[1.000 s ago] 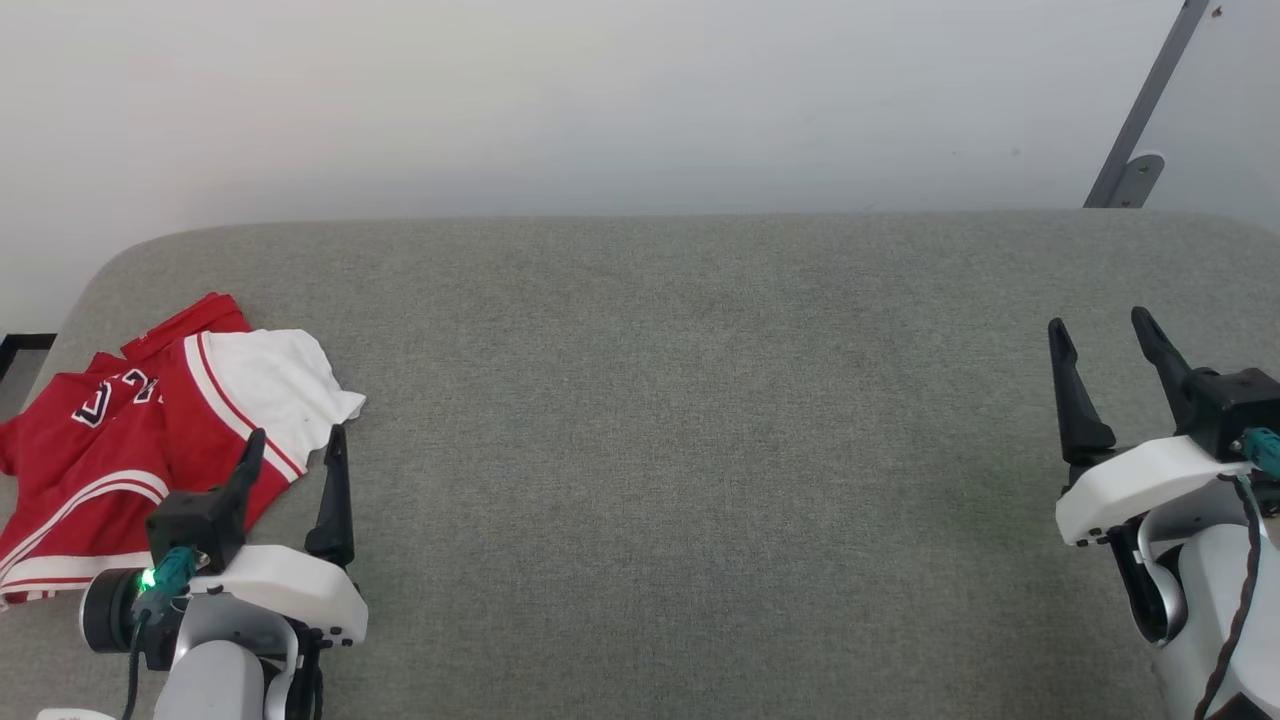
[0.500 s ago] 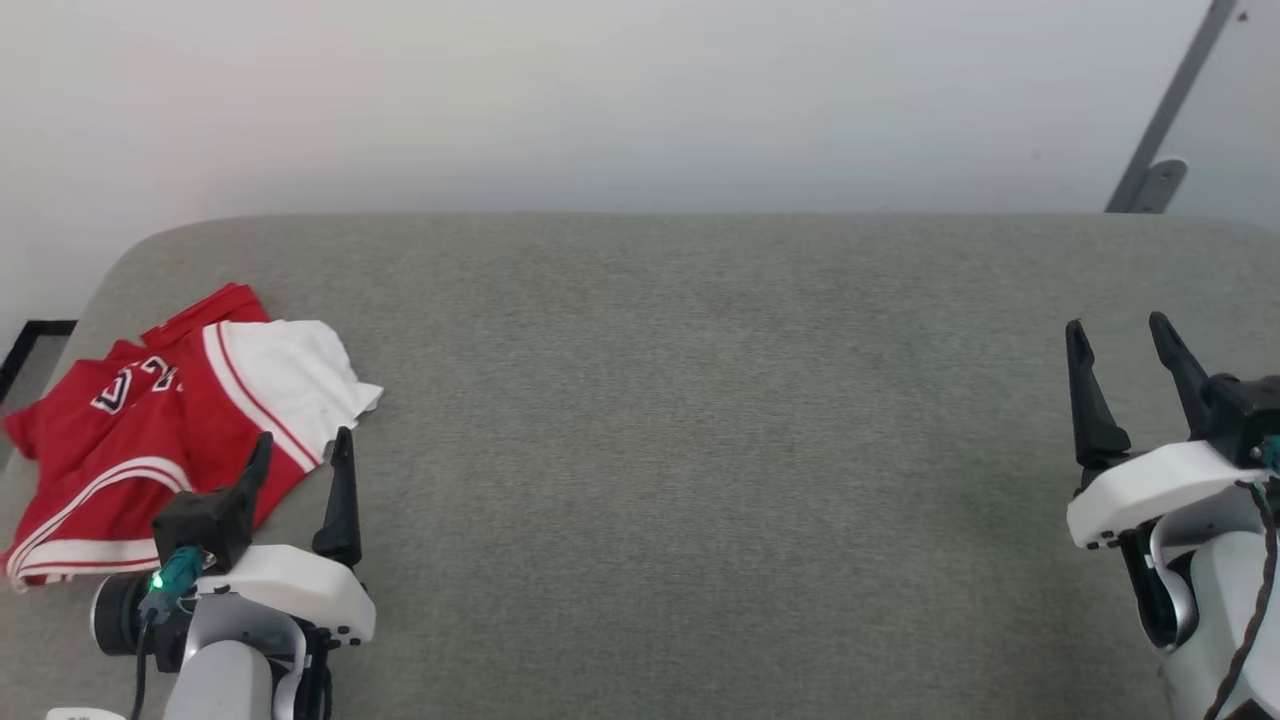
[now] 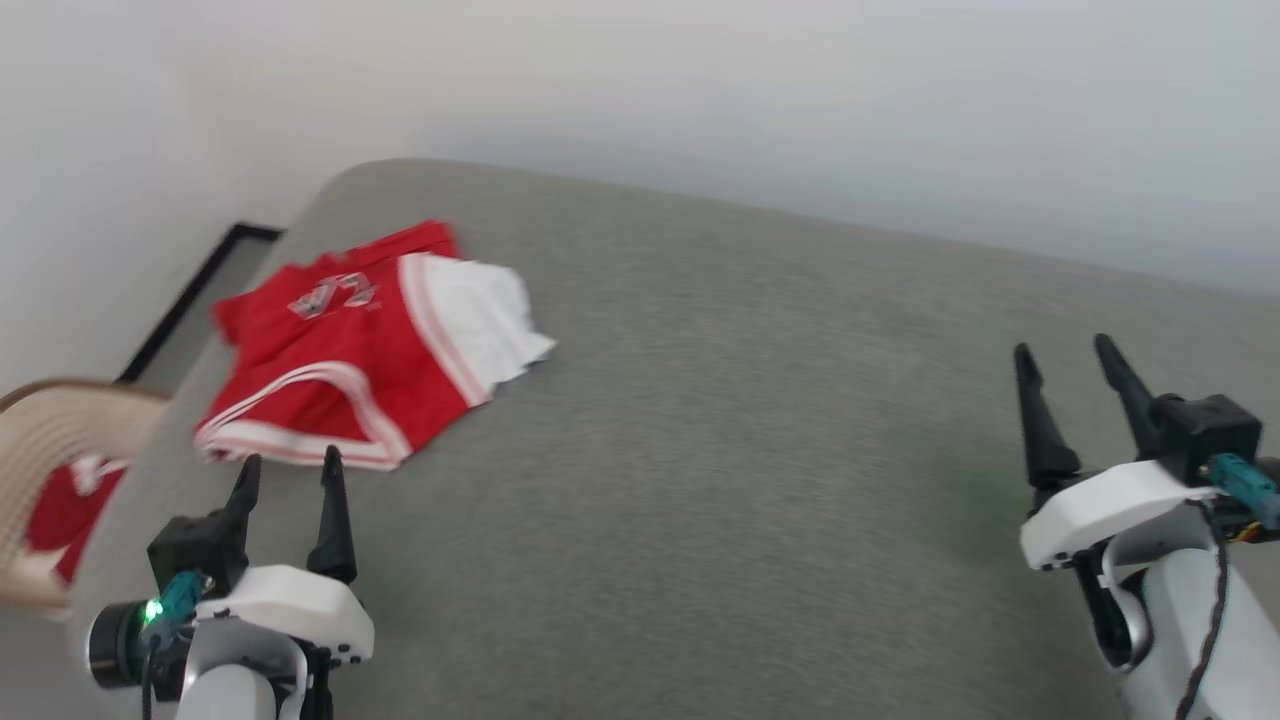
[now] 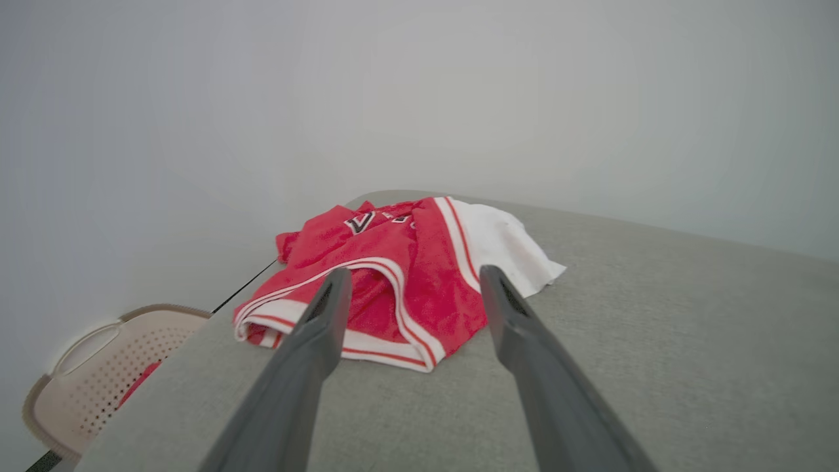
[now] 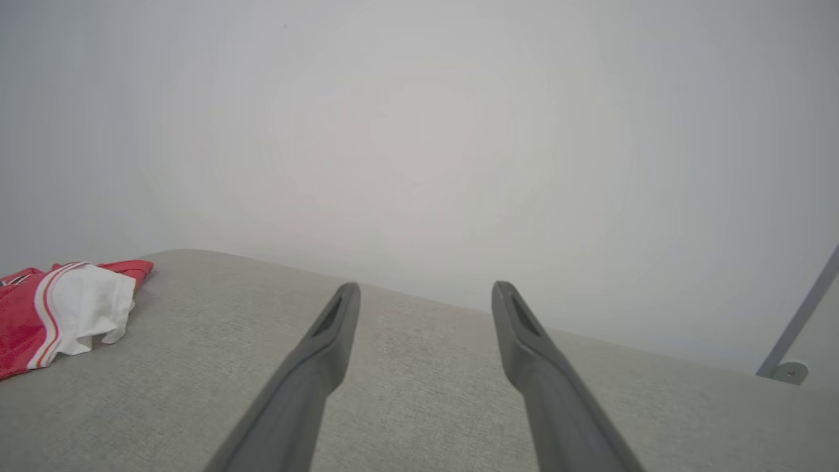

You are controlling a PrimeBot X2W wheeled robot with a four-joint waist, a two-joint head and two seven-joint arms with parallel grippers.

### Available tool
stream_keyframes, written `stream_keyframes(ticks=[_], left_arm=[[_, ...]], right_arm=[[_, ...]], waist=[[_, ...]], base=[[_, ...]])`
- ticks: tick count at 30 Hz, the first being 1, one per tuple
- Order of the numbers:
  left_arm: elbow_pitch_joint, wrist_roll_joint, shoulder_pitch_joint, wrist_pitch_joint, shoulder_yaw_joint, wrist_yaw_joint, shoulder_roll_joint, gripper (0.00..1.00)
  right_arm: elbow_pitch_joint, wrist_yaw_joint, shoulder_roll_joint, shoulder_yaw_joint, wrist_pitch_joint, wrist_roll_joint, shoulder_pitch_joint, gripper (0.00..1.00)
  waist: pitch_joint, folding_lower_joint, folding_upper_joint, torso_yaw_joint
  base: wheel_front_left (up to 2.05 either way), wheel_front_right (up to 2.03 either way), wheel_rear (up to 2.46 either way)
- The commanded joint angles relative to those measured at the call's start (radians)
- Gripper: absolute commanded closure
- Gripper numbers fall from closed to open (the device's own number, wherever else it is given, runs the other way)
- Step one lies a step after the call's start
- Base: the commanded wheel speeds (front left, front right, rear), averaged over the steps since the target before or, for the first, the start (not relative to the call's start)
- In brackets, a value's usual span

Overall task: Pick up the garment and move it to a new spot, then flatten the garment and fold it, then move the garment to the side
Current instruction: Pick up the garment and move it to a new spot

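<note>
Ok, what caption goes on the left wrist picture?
Open left end effector pointing at the crumpled red jersey on a grey surface.

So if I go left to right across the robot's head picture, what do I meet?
Tan basket → red and white garment → right gripper, its fingers apart. The left gripper sits below the garment in that view, so its place in the order is unclear.

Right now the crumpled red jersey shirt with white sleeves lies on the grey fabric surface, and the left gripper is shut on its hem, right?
No. The left gripper is open and grips nothing; the left wrist view shows it. The red jersey shirt does lie crumpled on the grey fabric surface.
</note>
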Motion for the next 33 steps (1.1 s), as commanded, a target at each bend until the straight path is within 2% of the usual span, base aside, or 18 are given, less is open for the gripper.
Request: stream_keyframes(ticks=[1,2,5,9,19,25,29,33], left_arm=[[-0.011,0.010,0.020,-0.005,0.012,0.012,-0.003,0.00],[-0.018,0.014,0.029,-0.005,0.019,0.017,-0.006,0.00],[-0.024,0.018,0.042,-0.005,0.029,0.015,-0.010,0.00],[-0.051,0.008,0.072,-0.005,0.062,0.028,-0.016,0.00],[-0.166,-0.027,0.166,-0.005,0.133,0.073,-0.042,0.00],[-0.192,-0.045,0.190,-0.005,0.133,0.081,-0.044,0.00],[-0.175,-0.047,0.171,-0.005,0.096,0.063,-0.046,0.00],[-0.120,0.004,0.095,-0.005,0.022,0.018,-0.033,0.00]], right_arm=[[-0.002,0.000,0.012,0.016,-0.005,0.006,-0.003,0.00],[-0.001,0.000,0.021,0.027,-0.005,0.014,0.000,0.00],[0.006,0.000,0.038,0.052,-0.005,0.028,0.011,0.00],[0.021,0.000,0.066,0.115,-0.005,0.046,-0.003,0.00],[0.095,0.000,0.093,0.325,-0.005,0.143,-0.091,0.00],[0.105,0.000,0.090,0.374,-0.005,0.180,-0.119,0.00],[0.090,0.000,0.083,0.370,-0.005,0.201,-0.120,0.00],[0.068,0.000,0.069,0.339,-0.005,0.200,-0.090,0.00]], waist=[[-0.001,0.0000,0.0000,0.093],[-0.004,0.0000,0.0000,0.136],[-0.011,0.0000,0.0000,0.197],[-0.004,0.0000,0.0000,0.243],[0.032,0.0000,0.0000,0.270],[0.037,0.0000,0.0000,0.271],[0.042,0.0000,0.0000,0.265],[0.062,0.0000,0.0000,0.256]], base=[[0.00,0.00,0.00],[0.00,0.00,0.00],[0.00,0.00,0.00],[0.00,0.00,0.00],[0.00,0.00,0.00],[0.00,0.00,0.00],[0.00,0.00,0.00],[0.00,0.00,0.00]])
